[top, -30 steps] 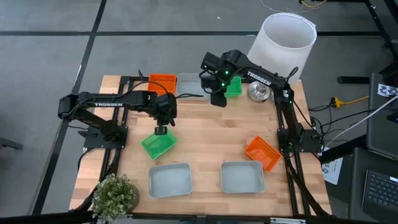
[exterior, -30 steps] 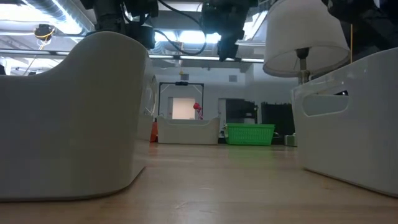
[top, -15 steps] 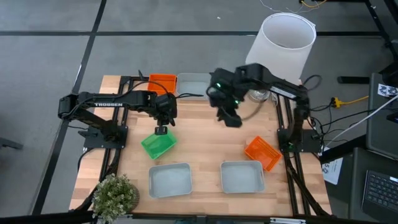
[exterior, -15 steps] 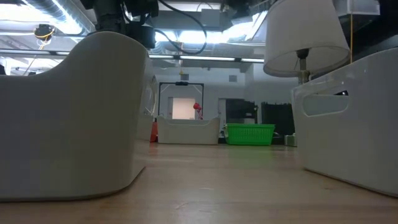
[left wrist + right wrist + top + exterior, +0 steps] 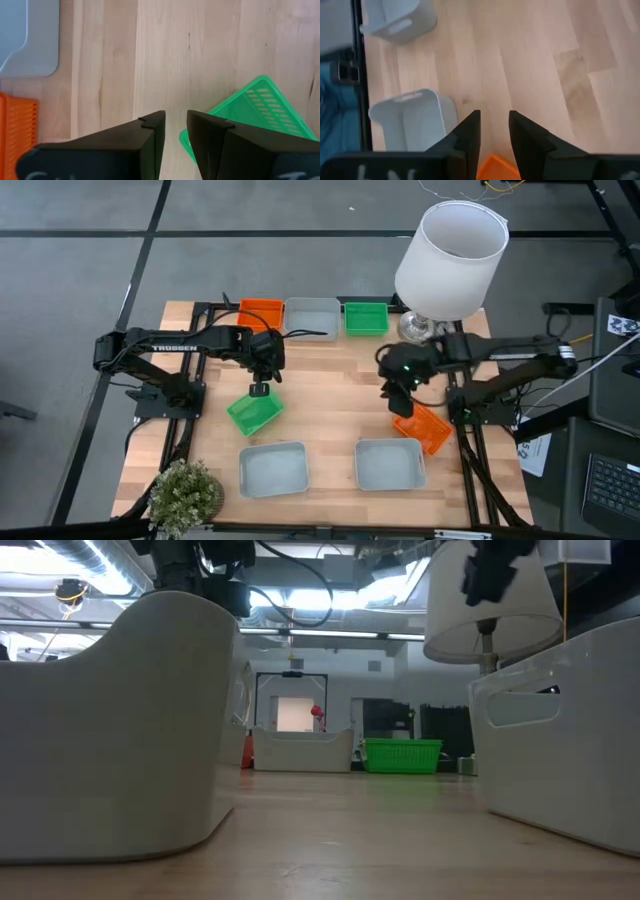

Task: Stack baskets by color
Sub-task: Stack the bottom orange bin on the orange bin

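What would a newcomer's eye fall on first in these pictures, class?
Probably the big white lampshade at the table's far right corner. Next, the bright baskets on the wood: an orange basket and a green basket in the far row, with the right gripper over a tilted orange basket near the right edge.

A: The overhead view is evenly bright; the wooden desk [image 5: 330, 400] carries only soft, short shadows beneath the arms, and nothing glares.

B: At desk height it's different. The ceiling lights [image 5: 300, 600] blow out white, so the lampshade [image 5: 485, 600] looks dull grey against them. The nearest grey bin [image 5: 120, 730] is out of focus.

A: The right wrist view is smeared with motion blur. The left wrist view is crisp: wood grain reads plainly beyond the dark fingers [image 5: 150, 135].
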`<control>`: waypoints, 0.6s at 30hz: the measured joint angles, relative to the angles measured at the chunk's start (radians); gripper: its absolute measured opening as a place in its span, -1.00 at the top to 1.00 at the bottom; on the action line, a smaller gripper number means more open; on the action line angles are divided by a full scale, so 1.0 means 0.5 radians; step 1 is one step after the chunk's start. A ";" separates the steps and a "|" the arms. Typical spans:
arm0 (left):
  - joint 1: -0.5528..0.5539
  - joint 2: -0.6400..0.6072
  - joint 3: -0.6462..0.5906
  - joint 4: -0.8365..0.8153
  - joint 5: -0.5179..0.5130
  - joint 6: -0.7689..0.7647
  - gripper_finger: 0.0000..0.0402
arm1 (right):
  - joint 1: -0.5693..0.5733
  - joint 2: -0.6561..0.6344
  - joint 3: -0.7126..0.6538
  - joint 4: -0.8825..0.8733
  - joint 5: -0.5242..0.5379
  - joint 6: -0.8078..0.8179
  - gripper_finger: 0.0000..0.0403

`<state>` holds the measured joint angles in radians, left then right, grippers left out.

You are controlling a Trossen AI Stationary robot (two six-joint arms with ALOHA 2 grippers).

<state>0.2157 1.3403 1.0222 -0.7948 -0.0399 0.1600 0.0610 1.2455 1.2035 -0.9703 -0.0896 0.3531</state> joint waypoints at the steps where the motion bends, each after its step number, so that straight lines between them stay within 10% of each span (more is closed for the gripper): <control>1: 0.000 0.000 0.000 0.001 0.000 0.000 0.63 | 0.027 -0.061 -0.092 0.084 0.048 0.078 0.50; 18: 0.000 0.000 0.000 0.010 0.001 0.000 0.64 | 0.427 -0.287 -0.887 0.829 0.389 0.804 0.50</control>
<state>0.2157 1.3403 1.0222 -0.7896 -0.0395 0.1600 0.2743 1.1019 0.7601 -0.5558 0.1048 0.7549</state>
